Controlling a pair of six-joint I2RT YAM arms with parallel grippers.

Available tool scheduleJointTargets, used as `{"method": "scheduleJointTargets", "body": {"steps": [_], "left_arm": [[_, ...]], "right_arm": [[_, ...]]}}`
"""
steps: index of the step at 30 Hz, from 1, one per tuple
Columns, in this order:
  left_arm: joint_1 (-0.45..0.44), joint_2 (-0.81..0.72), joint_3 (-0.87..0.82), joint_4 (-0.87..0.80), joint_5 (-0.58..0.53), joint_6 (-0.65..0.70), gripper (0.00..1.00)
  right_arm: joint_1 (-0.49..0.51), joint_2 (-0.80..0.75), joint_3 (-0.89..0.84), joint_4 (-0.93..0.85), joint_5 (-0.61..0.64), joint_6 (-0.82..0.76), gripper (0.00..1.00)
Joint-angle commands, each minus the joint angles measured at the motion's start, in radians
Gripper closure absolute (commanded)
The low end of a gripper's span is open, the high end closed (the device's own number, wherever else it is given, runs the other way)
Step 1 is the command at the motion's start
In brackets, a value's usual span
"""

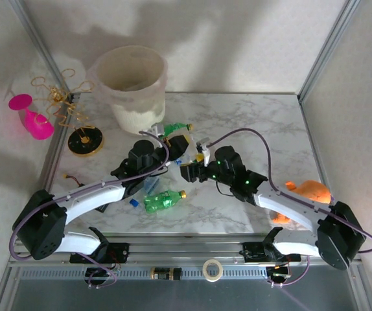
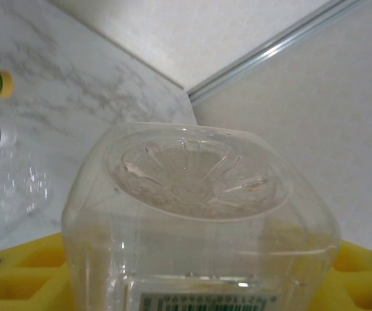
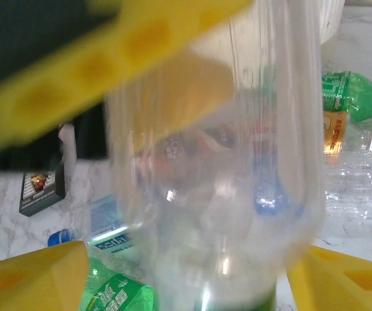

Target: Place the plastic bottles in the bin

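While bottles (image 1: 163,201) litter the surface (image 1: 251,123) near the bin (image 1: 131,107), much remains.
Left jaws clamp a clear bottle (image 2: 199,194); right jaws gape around it.

surface: marble table top (image 1: 257,116) | walls: plain pale panels (image 1: 238,39) | frame: aluminium corner posts (image 1: 325,52) | light: soft, shadowed

Clear bottle (image 3: 218,181), close and blurred, upright mid-frame between the yellow pads (image 3: 37,278) of the right gripper (image 3: 189,285); both pads sit just off its sides. Other arm's yellow finger (image 3: 121,52), blurred, crosses its upper left. Behind, on the marble table (image 3: 11,220): green bottle (image 3: 358,97) upper right, second green bottle (image 3: 118,295) lower left, blue-capped clear bottle (image 3: 58,237), crushed clear bottle (image 3: 361,178).
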Motion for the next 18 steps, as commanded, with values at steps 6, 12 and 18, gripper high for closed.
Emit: {"method": "scheduleJointTargets", "body": {"steps": [6, 12, 18], "left_arm": [[0.118, 0.009, 0.172, -0.036, -0.032, 0.13, 0.57], [0.21, 0.03, 0.314, -0.054, -0.023, 0.192, 0.57], [0.299, 0.108, 0.519, -0.081, -0.016, 0.249, 0.56]], "right_arm": [[-0.033, -0.155, -0.097, 0.062, 0.032, 0.049, 0.09], [-0.052, -0.215, -0.15, 0.058, 0.099, 0.063, 0.03], [-0.053, -0.2, -0.145, 0.028, 0.11, 0.072, 0.01]]}}
